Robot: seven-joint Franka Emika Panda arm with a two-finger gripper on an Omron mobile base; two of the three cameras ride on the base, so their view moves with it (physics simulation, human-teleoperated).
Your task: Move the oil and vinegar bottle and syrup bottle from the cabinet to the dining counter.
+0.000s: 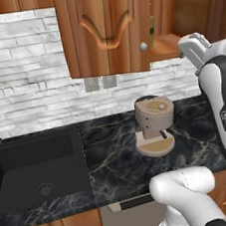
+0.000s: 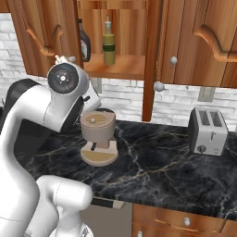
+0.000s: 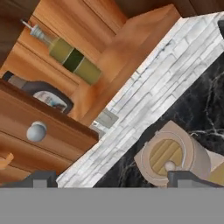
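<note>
Hand view: tool (image 3: 112, 179) wide and empty, angled slightly down at the wall just below the open cabinet (image 2: 115, 67); oil and vinegar bottle (image 2: 109, 42) upright on its shelf, syrup bottle (image 2: 84, 42) just beside it, both awaiting pickup.

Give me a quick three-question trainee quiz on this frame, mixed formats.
1. True or false: the oil and vinegar bottle and the syrup bottle stand on the same shelf of the open cabinet.
2. Multiple choice: in the right base view, what sits at the right end of the sink counter? A) kettle B) toaster C) blender
3. Fill in: the pincer is ____ and holds nothing.

Key: 1 true; 2 B; 3 open
</note>
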